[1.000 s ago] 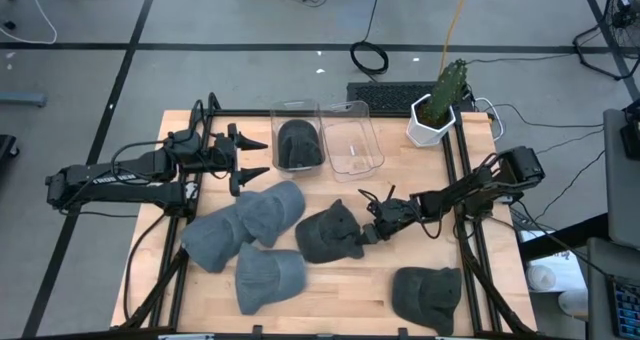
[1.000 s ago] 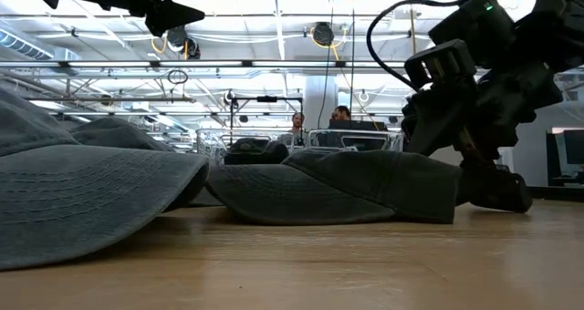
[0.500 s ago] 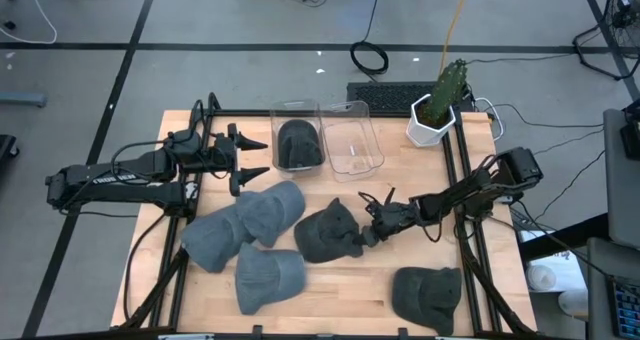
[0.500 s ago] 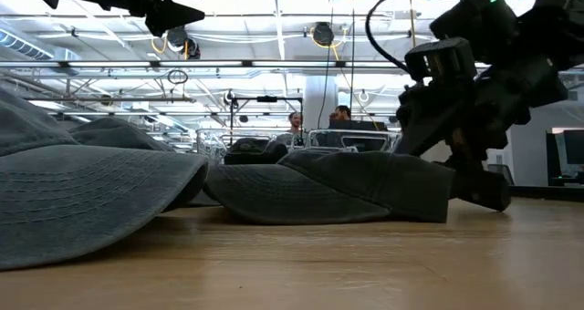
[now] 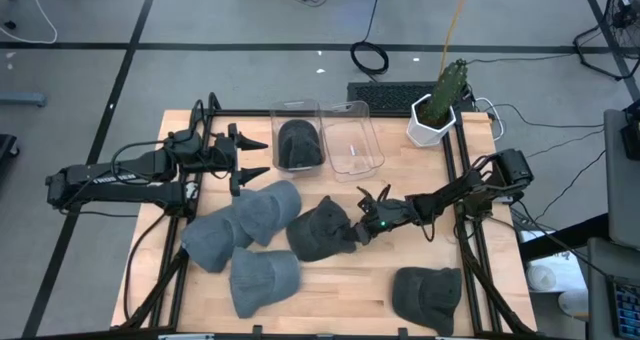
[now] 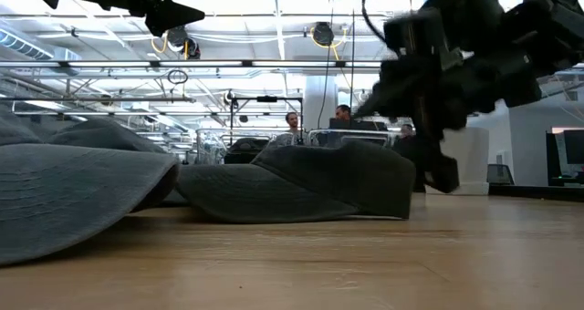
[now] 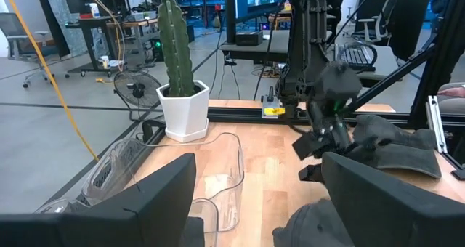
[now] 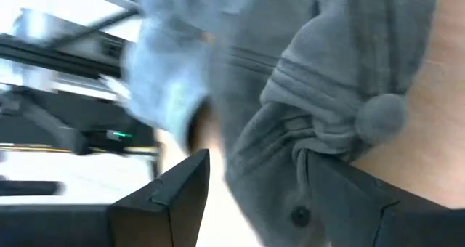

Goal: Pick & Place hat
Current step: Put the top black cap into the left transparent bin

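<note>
High view shows the hat (image 5: 320,230) mid-table, just below the bins (image 5: 328,138); right fingers (image 5: 368,216) part-open at its rear edge, not gripping. Soft, light cloth likely folds, so pinching the back seam seems best. Left fingers (image 5: 246,158) wait open beside the bins.

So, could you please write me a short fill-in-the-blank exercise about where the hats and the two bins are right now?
1. The left clear bin holds one dark ____.
2. The right clear bin beside it is ____.
3. The right gripper is at the dark hat in the table's ____.
4. The white pot at the table's far right corner holds a ____.

Missing words: hat; empty; middle; cactus
</note>
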Controlling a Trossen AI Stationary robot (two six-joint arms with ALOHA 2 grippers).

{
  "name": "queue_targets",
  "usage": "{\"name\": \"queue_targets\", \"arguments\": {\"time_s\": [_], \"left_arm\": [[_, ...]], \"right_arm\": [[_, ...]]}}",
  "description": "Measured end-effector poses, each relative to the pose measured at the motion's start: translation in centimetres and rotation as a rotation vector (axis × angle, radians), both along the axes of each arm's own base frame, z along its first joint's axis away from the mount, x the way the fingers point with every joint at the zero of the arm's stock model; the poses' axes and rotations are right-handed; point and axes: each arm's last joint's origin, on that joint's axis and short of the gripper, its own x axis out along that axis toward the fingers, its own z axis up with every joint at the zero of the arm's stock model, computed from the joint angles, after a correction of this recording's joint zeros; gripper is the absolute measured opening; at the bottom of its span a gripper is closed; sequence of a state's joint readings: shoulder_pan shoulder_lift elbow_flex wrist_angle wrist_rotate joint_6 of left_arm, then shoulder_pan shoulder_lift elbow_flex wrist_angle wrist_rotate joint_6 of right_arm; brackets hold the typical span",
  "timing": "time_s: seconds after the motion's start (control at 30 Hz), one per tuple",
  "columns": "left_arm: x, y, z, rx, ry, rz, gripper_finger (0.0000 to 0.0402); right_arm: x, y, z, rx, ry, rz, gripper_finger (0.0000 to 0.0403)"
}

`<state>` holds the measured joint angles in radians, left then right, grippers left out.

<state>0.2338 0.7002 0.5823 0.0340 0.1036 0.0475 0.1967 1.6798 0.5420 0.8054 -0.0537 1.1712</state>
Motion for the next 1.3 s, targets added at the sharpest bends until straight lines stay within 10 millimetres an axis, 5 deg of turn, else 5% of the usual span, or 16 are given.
{"name": "queue_targets", "arguments": {"time_s": [0.77,1.03,1.3], "left_arm": [[0.0,0.0,0.0,0.0,0.0,0.0,0.0306],[0.0,0.0,0.0,0.0,0.0,0.0,0.0306],[0.0,0.0,0.0,0.0,0.0,0.0,0.0306]], "right_arm": [[0.8,0.3,3.1,0.063,-0.317,0.036,0.0212],[0.9,-0.3,2.8,0.038,-0.292,0.039,0.0212],[0.4,-1.7,0.2,-0.006,-0.012,-0.008,0.0212]]}}
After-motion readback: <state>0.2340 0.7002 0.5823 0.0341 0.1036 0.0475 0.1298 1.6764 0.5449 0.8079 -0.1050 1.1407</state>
